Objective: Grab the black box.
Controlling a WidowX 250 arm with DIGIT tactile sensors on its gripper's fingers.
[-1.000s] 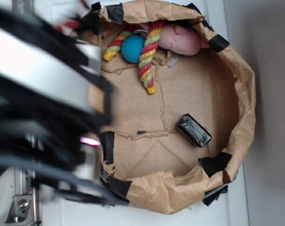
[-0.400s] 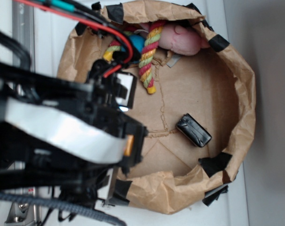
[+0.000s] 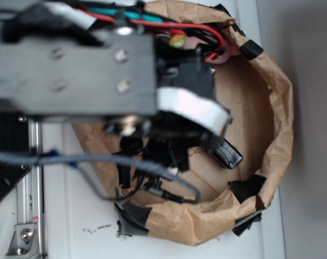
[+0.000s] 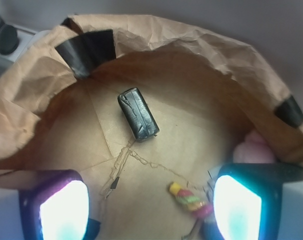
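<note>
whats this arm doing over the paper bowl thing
The robot arm is reaching over a crumpled brown paper basin to grab the black box. In the wrist view the box lies alone on the paper floor, ahead of the open end effector, whose two fingers are spread wide and nowhere near touching it. A striped rope toy and something pink lie off to the side. Nothing is held yet.

We see a black arm (image 3: pixel 77 70) with screws, a white band (image 3: pixel 193 108), and red, teal and grey cables (image 3: pixel 169 24).
</note>
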